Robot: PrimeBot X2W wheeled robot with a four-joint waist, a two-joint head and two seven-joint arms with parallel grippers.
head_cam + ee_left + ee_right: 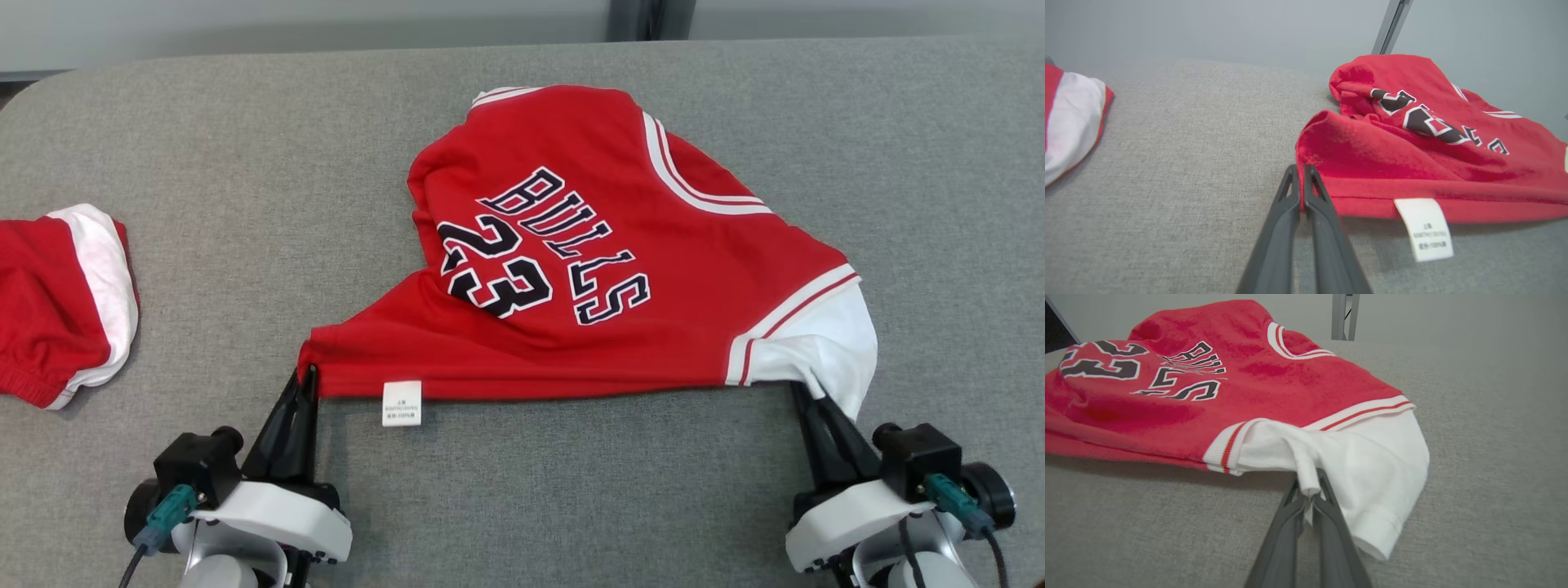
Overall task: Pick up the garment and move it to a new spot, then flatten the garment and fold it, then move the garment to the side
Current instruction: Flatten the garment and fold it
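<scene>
**Head view.** The red garment (588,269), a jersey lettered "BULLS 23", is lying in the middle of the grey fabric table (245,147). Its long axis is running from 9 to 3 o'clock along the near edge. The lettering is slanting from 11 down to 5 o'clock, with the letter tops facing about 1 o'clock, where a white-trimmed opening is showing. The left gripper (309,377) is clenching the red corner at 7 o'clock, and the right gripper (804,390) is clenching the white sleeve (824,343) at 4 o'clock. A white care label (402,403) is hanging from the near edge between them. A second red-and-white garment (57,302) is resting well apart at 9 o'clock. A pale wall (326,24) and a dark post (637,18) are standing behind the table at 12 o'clock.

**Left wrist view.** The left gripper (1300,175) is closing fingertip to fingertip on the hem corner of the garment (1412,163), which is spreading away toward 2 o'clock. The care label (1427,228) is drooping at 4 o'clock, the second red-and-white garment (1069,118) is sitting at 9 o'clock, and the table (1188,143) is running back to the post (1392,24).

**Right wrist view.** The right gripper (1308,490) is pinching a bunched fold of the white sleeve (1372,465). The body of the garment (1249,388) is extending toward 10 o'clock, with its lettering turned sideways. The table (1494,457) is stretching to 3 o'clock and the post (1345,314) is rising at 12.
</scene>
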